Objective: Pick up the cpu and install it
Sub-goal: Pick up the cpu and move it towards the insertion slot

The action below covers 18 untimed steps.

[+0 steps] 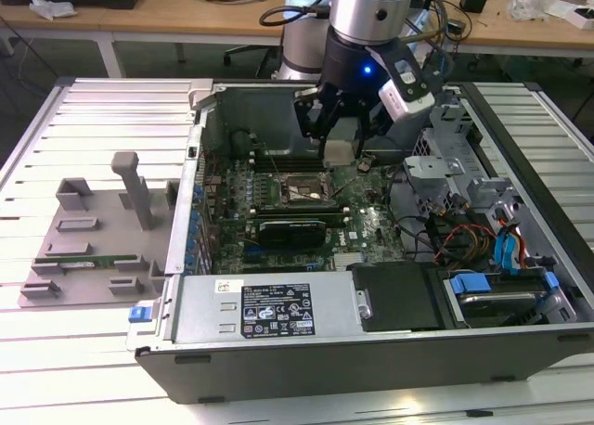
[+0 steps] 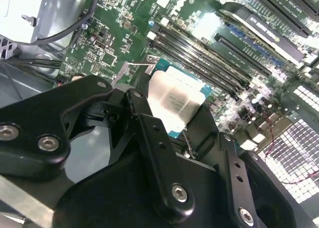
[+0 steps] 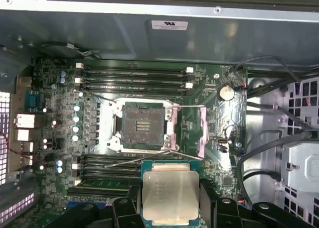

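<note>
Silvery metal covers the top of the cpu (image 3: 170,192), a small flat square with a thin green edge. The gripper (image 1: 342,145) holds it. Its two black fingers (image 3: 208,198) press on two opposite edges of the chip, so the pincer is clamped on the cpu. In the exterior view the gripper is in the upper middle of the frame, inside the open computer case (image 1: 278,318). The chip hangs in the air above the green board (image 3: 209,88), with its shiny top facing up toward the wrist cameras. The socket (image 3: 143,127) is open and bare, and its metal lid frame (image 3: 204,131) is flipped to one side. The chip is near the socket but not touching it and not yet in it. In the exterior view the socket sits a little lower and toward the exterior view's left of the gripper, with the long black graphics card (image 1: 292,228) just below it. The chip looks light, thin and stiff. Its metal top looks smooth and maybe a bit slippery. The underside and the tiny socket pins are probably easy to hurt. So the bare edges, where the fingers sit now, seem the safest place to hold it.
</note>
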Available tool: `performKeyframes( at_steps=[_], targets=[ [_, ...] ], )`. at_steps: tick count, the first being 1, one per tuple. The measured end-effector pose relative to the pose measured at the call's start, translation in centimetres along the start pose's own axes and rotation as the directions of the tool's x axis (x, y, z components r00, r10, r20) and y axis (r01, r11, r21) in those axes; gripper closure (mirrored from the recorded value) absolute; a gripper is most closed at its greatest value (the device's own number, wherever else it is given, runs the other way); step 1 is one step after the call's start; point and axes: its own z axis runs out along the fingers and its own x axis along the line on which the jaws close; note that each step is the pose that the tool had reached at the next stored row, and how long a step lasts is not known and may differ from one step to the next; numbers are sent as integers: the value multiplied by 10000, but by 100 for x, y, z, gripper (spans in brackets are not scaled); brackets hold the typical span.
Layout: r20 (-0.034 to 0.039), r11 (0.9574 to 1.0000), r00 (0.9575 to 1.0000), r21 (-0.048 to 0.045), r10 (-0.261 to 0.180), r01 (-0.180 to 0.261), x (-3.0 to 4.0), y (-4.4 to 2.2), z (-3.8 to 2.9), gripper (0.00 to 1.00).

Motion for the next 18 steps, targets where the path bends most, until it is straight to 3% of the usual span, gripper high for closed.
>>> performKeyframes(
  at_steps=[3,6,8,9,10,12,18],
  targets=[
    [1,10000,10000,2,1,-1,-10,56,36,45],
    [-4,9999,10000,101,-2,2,-11,135,73,45],
    [-16,9992,10000,404,-3,4,-11,197,81,45],
    [-24,9980,10000,626,0,1,-6,249,89,45],
    [-28,9977,10000,685,2,0,4,297,103,45],
    [-27,9976,10000,686,1,0,37,339,132,45],
    [-27,9976,10000,686,0,1,47,343,136,45]
  ],
)
